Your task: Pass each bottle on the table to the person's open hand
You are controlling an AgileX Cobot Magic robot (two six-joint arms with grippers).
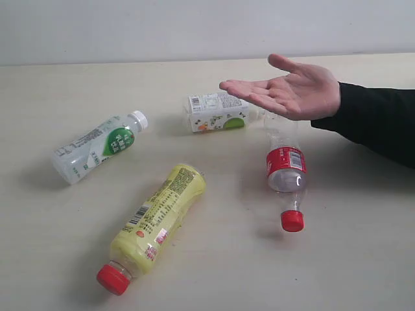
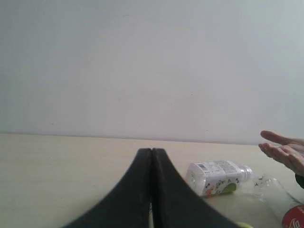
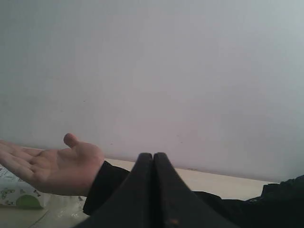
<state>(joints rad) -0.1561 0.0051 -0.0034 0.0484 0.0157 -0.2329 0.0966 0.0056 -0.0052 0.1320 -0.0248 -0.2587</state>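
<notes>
Several bottles lie on the pale table (image 1: 363, 259). The yellow, red-capped bottle (image 1: 159, 217) is at the front. The clear red-label bottle (image 1: 285, 172) lies at the right, the green-white label bottle (image 1: 97, 146) at the left, and the squarish white-labelled bottle (image 1: 217, 111) (image 2: 216, 176) at the back. The person's open hand (image 1: 288, 91) (image 3: 52, 166) hovers palm up above the far end of the red-label bottle, on a black-sleeved arm. Neither gripper shows in the exterior view. My left gripper (image 2: 151, 150) and my right gripper (image 3: 153, 155) are both shut, with nothing between their fingers.
A plain pale wall (image 1: 194, 26) rises behind the table's far edge. The black sleeve (image 1: 379, 123) reaches in from the right side over the tabletop.
</notes>
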